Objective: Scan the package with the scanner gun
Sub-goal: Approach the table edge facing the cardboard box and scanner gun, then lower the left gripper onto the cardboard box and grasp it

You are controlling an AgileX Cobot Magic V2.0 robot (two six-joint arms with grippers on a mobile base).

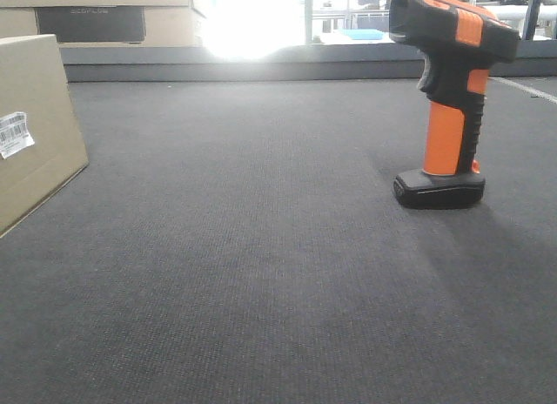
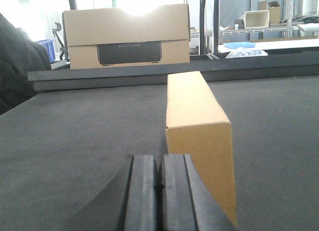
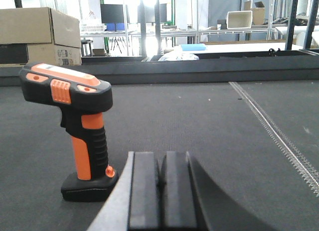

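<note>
The table (image 1: 261, 291) is seen from low over its surface in the front view, toward the far edge, with the package (image 1: 35, 134) cut at left and the scanner (image 1: 448, 99) at right. Both wrist views are set low, facing likewise. The package is shared, close, with the left one, the scanner with the right.

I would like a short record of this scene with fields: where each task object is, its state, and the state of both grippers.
package: plain tan cardboard, resting on the dark mat, not held
barcode label: white, on the package face seen in the front view
scanner gun: upright on its black base, not held
left gripper: shut, empty, just before the package
right gripper: shut, empty, close to the scanner gun
background: printed box with a dark panel
</note>
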